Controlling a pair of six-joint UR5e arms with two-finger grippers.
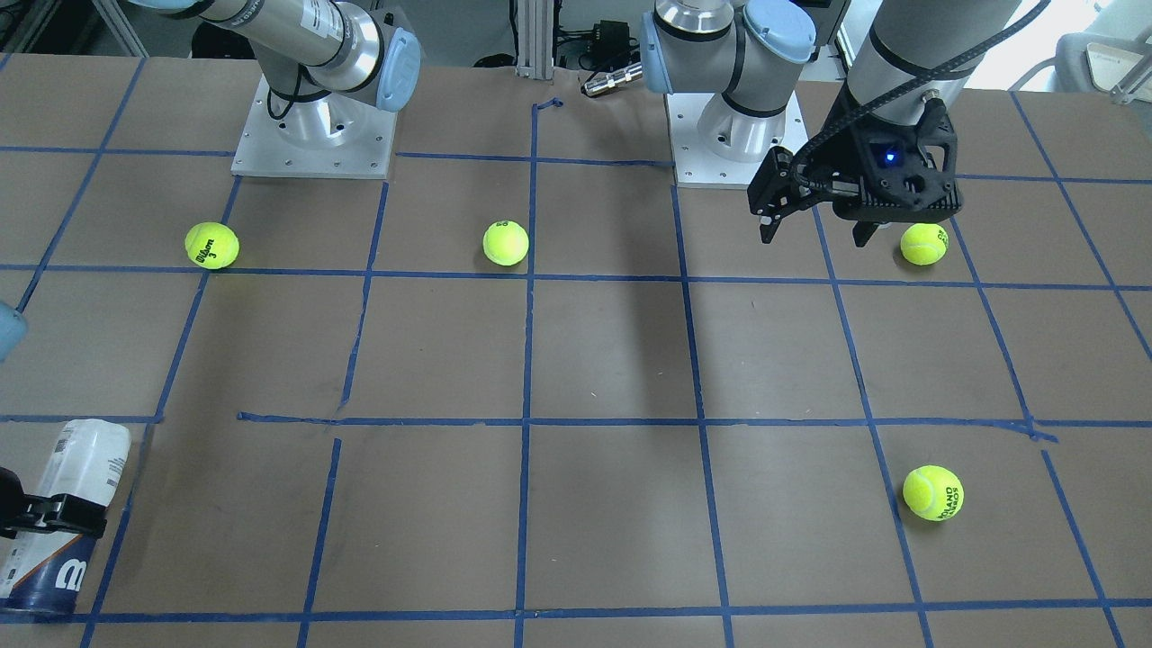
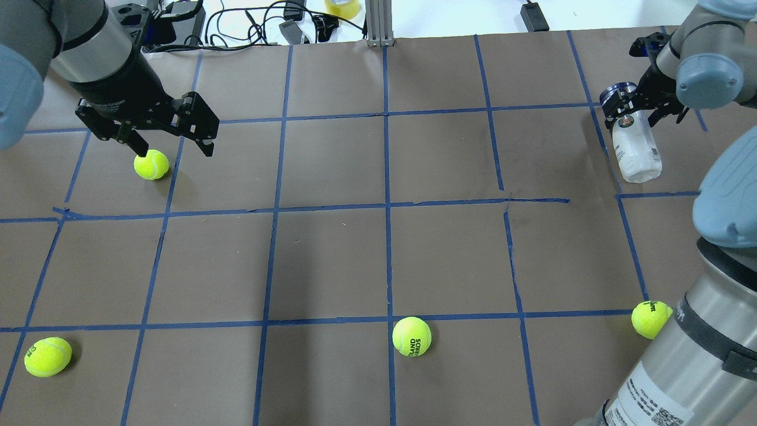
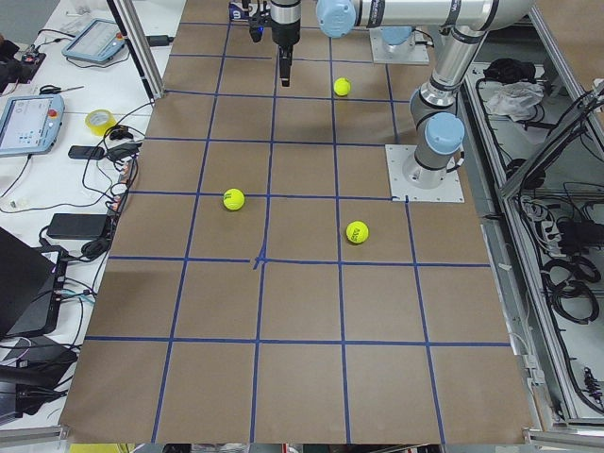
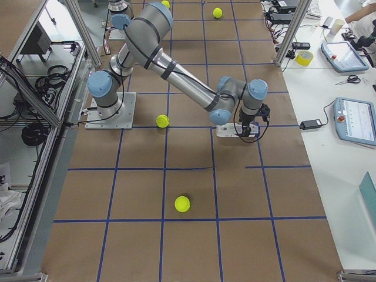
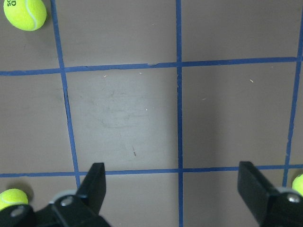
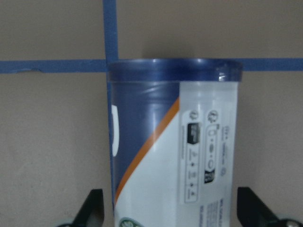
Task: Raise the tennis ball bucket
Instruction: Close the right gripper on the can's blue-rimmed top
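Tennis ball bucket [image 6: 189, 156]: found laid flat; judged light, thin-walled, slippery.
Hold: mid-body advised.
Right gripper [image 6: 170, 208]: spread wide, straddling bucket, unclosed.
Left gripper [image 5: 173, 189]: spread, empty.

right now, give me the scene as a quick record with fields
target: tennis ball can, lying on its side near the far right of the table
right gripper: open, one finger on either side of the can, not closed on it
left gripper: open, empty, above the table
loose items: four tennis balls spread over the table
task state: can not yet lifted
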